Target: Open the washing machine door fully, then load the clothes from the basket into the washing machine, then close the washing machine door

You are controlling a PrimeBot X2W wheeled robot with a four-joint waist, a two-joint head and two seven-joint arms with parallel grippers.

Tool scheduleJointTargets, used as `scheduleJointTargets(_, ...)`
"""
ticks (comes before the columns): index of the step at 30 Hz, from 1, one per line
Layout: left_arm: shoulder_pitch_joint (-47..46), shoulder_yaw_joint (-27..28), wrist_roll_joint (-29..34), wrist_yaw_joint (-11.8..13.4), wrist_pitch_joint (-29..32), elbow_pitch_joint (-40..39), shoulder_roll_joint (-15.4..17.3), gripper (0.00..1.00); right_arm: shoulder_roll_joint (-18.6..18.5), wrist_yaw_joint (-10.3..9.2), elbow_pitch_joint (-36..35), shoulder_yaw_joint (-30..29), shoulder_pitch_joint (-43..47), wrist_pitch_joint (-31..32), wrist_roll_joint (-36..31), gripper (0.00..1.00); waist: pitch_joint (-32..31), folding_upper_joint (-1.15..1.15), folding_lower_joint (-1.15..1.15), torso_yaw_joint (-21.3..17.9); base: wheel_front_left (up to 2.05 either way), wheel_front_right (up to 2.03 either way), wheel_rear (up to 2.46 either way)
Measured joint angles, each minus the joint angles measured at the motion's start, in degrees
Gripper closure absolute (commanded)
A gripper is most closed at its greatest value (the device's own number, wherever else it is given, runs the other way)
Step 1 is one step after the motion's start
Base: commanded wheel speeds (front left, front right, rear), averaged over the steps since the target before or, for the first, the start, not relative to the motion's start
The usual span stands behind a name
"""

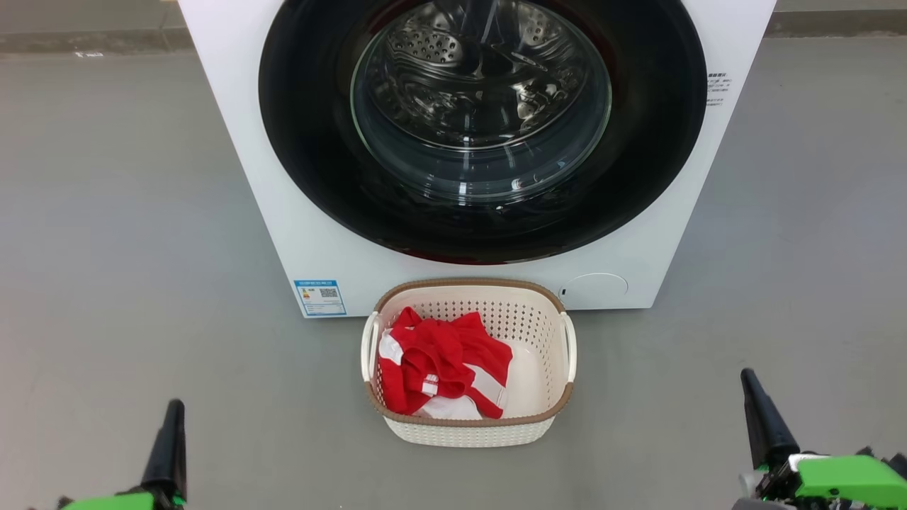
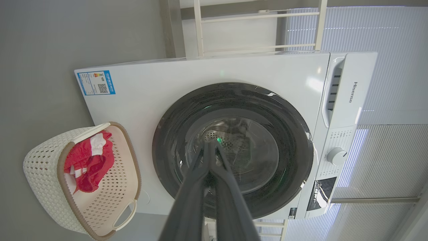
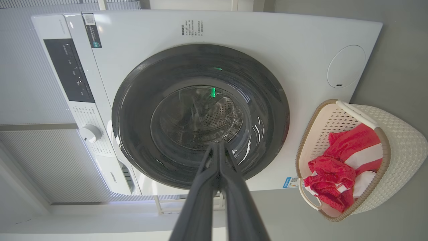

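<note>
At lower left, the left end effector (image 1: 173,411) was pinched shut and empty. Up-frame at centre stood one washing machine door (image 1: 482,127), closed, above one basket (image 1: 468,432) containing one bundle of clothes (image 1: 439,365). At lower right, the right end effector (image 1: 747,379), likewise shut, reached slightly higher, probably nearer the door.

- The washing machine door (image 1: 312,142) sits shut against the washing machine (image 1: 273,241); you have no way into the drum (image 1: 432,49).
- The basket (image 1: 469,432) stands just before the machine, under the door; its top is open to you from above.
- The clothes (image 1: 439,358) fill its left half; the right half shows bare bottom.
- Open floor (image 1: 127,248) lies either side of the basket.
</note>
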Motion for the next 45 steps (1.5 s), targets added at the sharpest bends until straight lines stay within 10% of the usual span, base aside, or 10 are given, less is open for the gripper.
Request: scheduleJointTargets(45, 2.66, -4.27, 7.97, 0.05, -6.32, -1.88, -0.32, 0.0, -2.24, 0.0, -2.22, 5.5, 0.98, -6.22, -6.81, 0.0, 0.42, 0.0, 0.01, 0.68, 0.0, 0.0, 0.0)
